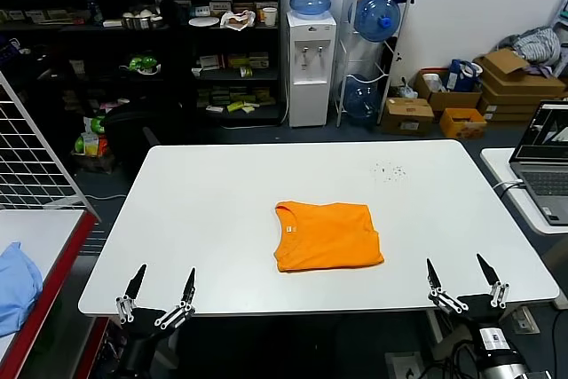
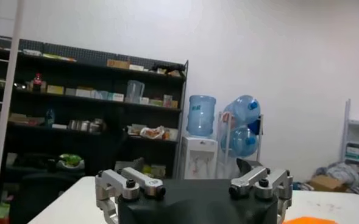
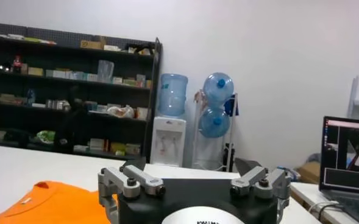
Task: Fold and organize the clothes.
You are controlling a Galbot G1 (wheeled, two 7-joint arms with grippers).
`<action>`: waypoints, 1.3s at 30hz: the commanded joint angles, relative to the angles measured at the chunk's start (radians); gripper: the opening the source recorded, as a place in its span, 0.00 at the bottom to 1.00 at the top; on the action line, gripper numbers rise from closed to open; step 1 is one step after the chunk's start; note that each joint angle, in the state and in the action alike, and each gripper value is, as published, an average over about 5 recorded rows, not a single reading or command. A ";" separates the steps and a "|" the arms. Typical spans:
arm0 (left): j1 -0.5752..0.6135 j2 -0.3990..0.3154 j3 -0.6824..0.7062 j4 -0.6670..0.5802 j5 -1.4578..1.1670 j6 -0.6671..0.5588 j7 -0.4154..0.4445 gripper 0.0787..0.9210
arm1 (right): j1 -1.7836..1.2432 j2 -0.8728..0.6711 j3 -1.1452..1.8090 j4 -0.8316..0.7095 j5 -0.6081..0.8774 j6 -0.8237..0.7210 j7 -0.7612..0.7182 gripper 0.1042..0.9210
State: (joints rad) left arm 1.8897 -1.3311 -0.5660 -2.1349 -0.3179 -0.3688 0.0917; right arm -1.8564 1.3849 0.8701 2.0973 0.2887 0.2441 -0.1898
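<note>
A bright orange short-sleeved T-shirt of soft fabric [image 1: 327,236] lies folded into a compact, roughly rectangular bundle a little toward the near side of the middle of the white rounded-corner surface [image 1: 222,210], its round neck at the bundle's ten o'clock corner and no lettering showing on the upper face. It sits flat, touching only the surface, well apart from both arms. The left end effector [image 1: 160,288] reaches in over the near edge at about eight o'clock from the shirt, its two dark pointed fingers spread apart with nothing between them. The right end effector [image 1: 461,281] sits at the near edge at about four o'clock from the shirt, its fingers likewise spread and holding nothing. In the right wrist view the orange fabric [image 3: 42,204] shows low beyond the end effector's metal linkages [image 3: 191,182], and in the left wrist view only a sliver of orange [image 2: 310,220] peeks past the linkages [image 2: 191,182]. A patch of small dark specks [image 1: 389,170] marks the surface at about one o'clock from the shirt. A light blue cloth [image 1: 16,286] rests on a separate red-edged surface at nine o'clock, and an open grey laptop [image 1: 543,161] stands on another surface at two o'clock. Beyond, a white water dispenser with a blue bottle [image 1: 311,42] stands beside dark shelving [image 1: 133,33].
</note>
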 commanded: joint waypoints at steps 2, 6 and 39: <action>0.078 -0.026 0.012 -0.027 0.035 -0.020 -0.009 1.00 | -0.030 0.020 0.012 0.000 -0.001 0.026 -0.007 1.00; 0.074 -0.028 0.018 -0.022 0.039 -0.020 -0.012 1.00 | -0.039 0.027 0.012 -0.002 0.016 0.023 -0.005 1.00; 0.123 -0.023 -0.007 0.001 0.036 0.001 -0.034 1.00 | -0.100 0.053 -0.005 0.021 0.016 0.040 -0.031 1.00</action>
State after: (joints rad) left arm 2.0057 -1.3524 -0.5747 -2.1333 -0.2830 -0.3738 0.0602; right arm -1.9491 1.4348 0.8690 2.1181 0.2998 0.2816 -0.2141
